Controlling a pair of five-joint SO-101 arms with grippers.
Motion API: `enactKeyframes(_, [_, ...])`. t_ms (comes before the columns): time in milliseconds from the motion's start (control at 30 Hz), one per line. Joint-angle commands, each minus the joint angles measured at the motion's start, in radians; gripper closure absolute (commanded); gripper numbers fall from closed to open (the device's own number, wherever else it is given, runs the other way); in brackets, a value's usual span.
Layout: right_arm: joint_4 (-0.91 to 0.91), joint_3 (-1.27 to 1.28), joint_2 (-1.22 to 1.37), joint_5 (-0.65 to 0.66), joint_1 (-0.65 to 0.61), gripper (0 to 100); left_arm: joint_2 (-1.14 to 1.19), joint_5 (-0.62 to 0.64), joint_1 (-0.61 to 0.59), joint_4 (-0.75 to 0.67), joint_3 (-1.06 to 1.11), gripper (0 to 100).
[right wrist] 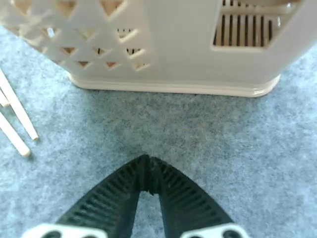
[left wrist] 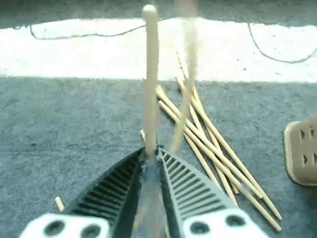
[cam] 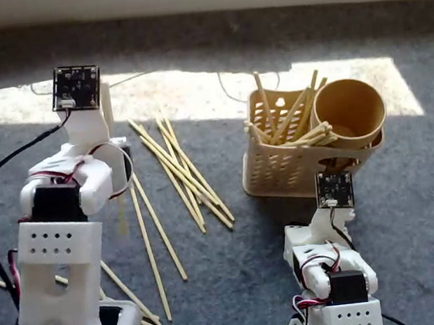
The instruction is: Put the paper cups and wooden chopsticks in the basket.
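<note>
While the left jaws clamp one chopstick [left wrist: 150, 74], the right jaws sit closed just before the basket [cam: 280, 170].
The basket, right of centre, holds a paper cup [cam: 349, 110] and several sticks [cam: 294, 119]; loose chopsticks [cam: 181, 172] lie mid-frame on the carpet [cam: 409, 212].

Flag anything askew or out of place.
The cup sits open end up in the basket, chopsticks poking out at angles. Loose chopsticks lie scattered on the carpet; the left hand grips one chopstick.
</note>
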Motion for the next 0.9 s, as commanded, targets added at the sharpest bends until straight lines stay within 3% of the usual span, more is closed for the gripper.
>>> enactKeyframes(0, [0.007, 0.104, -0.002, 0.009, -0.007, 99.1, -0.058, 0.009, 0.076, -0.011, -0.062, 99])
enactKeyframes(300, [0.007, 0.104, -0.002, 0.009, -0.007, 99.1, -0.087, 0.086, 0.139, -0.011, -0.211, 99])
enactKeyframes(567, [0.007, 0.104, -0.002, 0.009, -0.007, 99.1, -0.087, 0.107, 0.268, -0.014, -0.305, 99])
enactKeyframes(867, [0.007, 0.104, -0.002, 0.009, -0.007, 99.1, -0.087, 0.107, 0.389, -0.276, -0.328, 99])
